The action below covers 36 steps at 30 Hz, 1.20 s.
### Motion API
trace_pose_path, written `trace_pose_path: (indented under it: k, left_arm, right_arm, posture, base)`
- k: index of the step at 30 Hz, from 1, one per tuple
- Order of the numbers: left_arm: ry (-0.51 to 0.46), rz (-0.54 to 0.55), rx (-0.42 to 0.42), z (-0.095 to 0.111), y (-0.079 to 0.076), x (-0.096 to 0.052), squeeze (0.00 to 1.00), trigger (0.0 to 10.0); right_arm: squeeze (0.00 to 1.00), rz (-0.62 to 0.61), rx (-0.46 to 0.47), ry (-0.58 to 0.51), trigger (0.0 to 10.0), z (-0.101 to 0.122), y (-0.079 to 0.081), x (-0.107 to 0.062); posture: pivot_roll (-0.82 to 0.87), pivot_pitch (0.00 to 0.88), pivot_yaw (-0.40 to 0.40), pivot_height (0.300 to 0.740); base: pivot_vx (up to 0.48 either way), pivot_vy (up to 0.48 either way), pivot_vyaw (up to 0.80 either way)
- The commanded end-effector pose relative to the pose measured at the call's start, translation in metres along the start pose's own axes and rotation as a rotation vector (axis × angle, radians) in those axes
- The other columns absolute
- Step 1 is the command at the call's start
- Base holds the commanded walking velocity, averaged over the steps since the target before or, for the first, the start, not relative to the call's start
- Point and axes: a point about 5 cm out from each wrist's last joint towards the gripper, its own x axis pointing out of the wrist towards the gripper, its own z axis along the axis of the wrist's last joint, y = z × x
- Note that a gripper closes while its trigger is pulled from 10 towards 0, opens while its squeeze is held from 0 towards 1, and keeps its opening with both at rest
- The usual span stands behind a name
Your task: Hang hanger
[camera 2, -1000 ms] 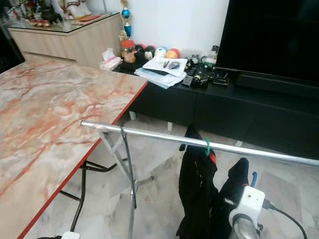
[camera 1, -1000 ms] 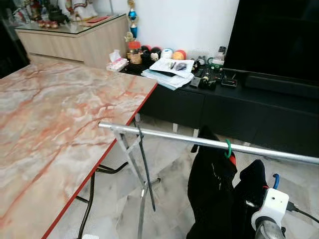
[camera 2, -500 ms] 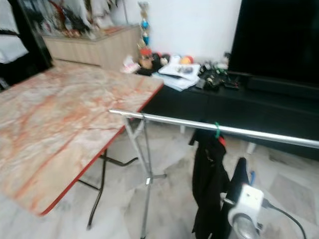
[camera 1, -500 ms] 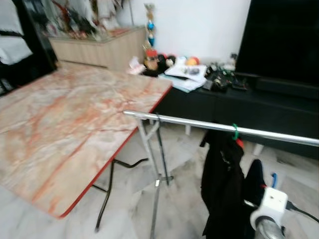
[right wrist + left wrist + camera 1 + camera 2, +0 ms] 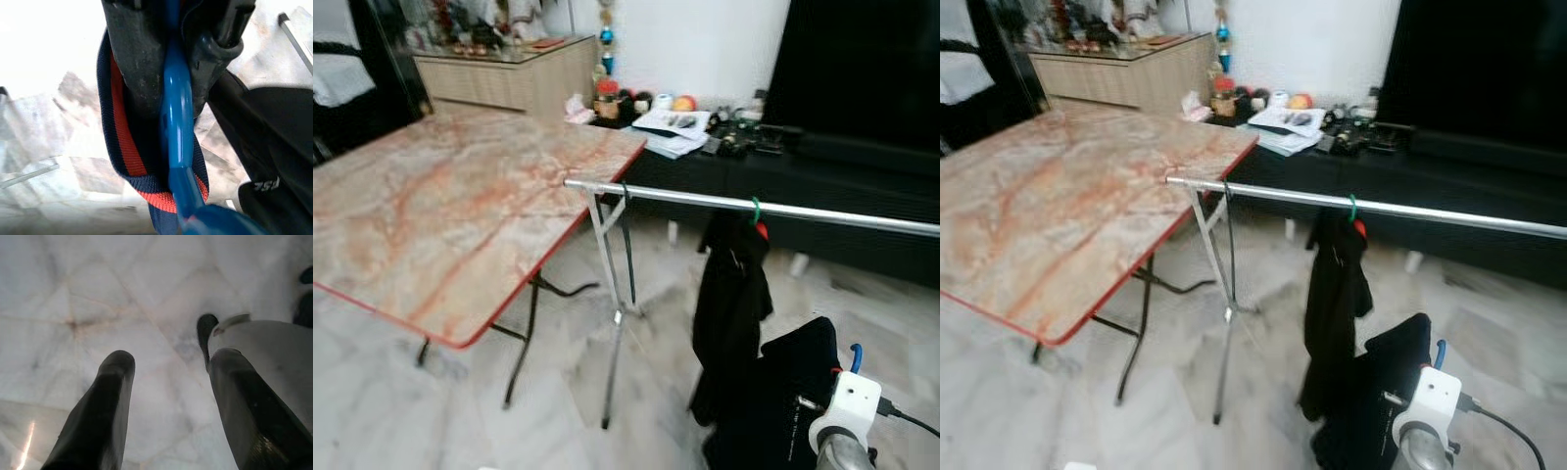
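Note:
A silver clothes rail [image 5: 822, 211] runs across in front of me at chest height. A green hanger hook [image 5: 756, 210] sits on it, with a black garment [image 5: 729, 294] hanging below. My right gripper [image 5: 177, 63] is shut on a blue hanger [image 5: 175, 122] that carries a dark garment with a navy and red collar [image 5: 124, 147]. In the left eye view the blue hanger's hook [image 5: 855, 356] and its black garment [image 5: 783, 392] are low at the right, below the rail. My left gripper [image 5: 168, 360] hangs open over the marble floor.
A marble-topped folding table [image 5: 440, 215] with a red edge stands to the left, touching the rail's end. The rack's crossed legs [image 5: 612, 294] stand beside it. A black TV console [image 5: 822, 181] with clutter, a TV [image 5: 862, 69] and a wooden sideboard [image 5: 509, 83] lie behind.
The whole picture has shifted: the camera has drawn back, so rail and table look farther away and more floor shows. My right gripper has kept hold of the blue hanger.

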Motion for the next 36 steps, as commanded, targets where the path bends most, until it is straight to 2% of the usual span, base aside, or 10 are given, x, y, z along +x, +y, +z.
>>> trace_pose_path:
  k: [1, 5, 13, 19, 25, 31, 33, 35, 36]
  left_arm:
    - [0.010, 0.009, -0.011, -0.004, 0.002, -0.001, 0.00, 10.0]
    - [0.010, 0.011, -0.013, -0.003, 0.002, -0.001, 0.00, 10.0]
    - [-0.002, 0.021, -0.018, 0.001, 0.003, 0.000, 0.00, 10.0]
    - [-0.027, 0.041, -0.017, 0.007, 0.003, 0.001, 0.00, 10.0]
    - [-0.068, 0.053, -0.015, 0.014, 0.003, 0.001, 0.00, 10.0]
    - [-0.141, 0.047, 0.015, 0.024, 0.003, 0.000, 0.00, 10.0]
    - [-0.240, 0.044, 0.054, 0.052, 0.009, 0.000, 0.00, 10.0]
    - [-0.424, 0.016, 0.081, 0.108, 0.020, -0.008, 0.00, 10.0]
    - [-0.495, 0.001, 0.103, 0.129, 0.023, -0.013, 0.00, 10.0]
  right_arm:
    - [0.00, 0.011, -0.004, -0.038, 10.0, 0.010, 0.005, 0.002]
    - [0.00, 0.019, -0.017, -0.030, 10.0, 0.011, 0.005, 0.003]
    - [0.00, 0.087, -0.078, 0.014, 10.0, 0.011, 0.010, 0.007]
    - [0.00, 0.174, -0.176, 0.019, 10.0, 0.020, 0.020, 0.011]
    - [0.00, 0.311, -0.322, 0.040, 10.0, 0.023, 0.032, 0.012]
    - [0.00, 0.440, -0.371, 0.017, 10.0, 0.037, 0.036, 0.013]
    - [0.00, 0.519, -0.417, 0.010, 10.0, 0.044, 0.038, 0.012]
    - [0.00, 0.585, -0.478, -0.001, 10.0, 0.050, 0.040, 0.011]
    - [0.00, 0.613, -0.505, -0.005, 10.0, 0.054, 0.041, 0.011]
  posture:
    - [0.04, 0.000, 0.039, 0.740]
    - [0.04, 0.000, 0.038, 0.740]
    - [0.05, 0.000, 0.038, 0.740]
    - [0.04, 0.000, 0.035, 0.740]
    - [0.05, 0.000, 0.030, 0.740]
    - [0.05, 0.000, 0.032, 0.740]
    - [0.05, 0.000, 0.034, 0.740]
    - [0.06, 0.000, 0.031, 0.740]
    - [0.06, 0.000, 0.031, 0.740]
  base:
    - [-0.292, 0.000, 0.00]
    - [-0.266, 0.000, 0.00]
    - [0.000, 0.000, 0.00]
    - [0.000, 0.000, 0.00]
    - [0.000, 0.000, 0.00]
    - [0.000, 0.000, 0.00]
    - [0.000, 0.000, 0.00]
    - [0.000, 0.000, 0.00]
    - [0.000, 0.000, 0.00]
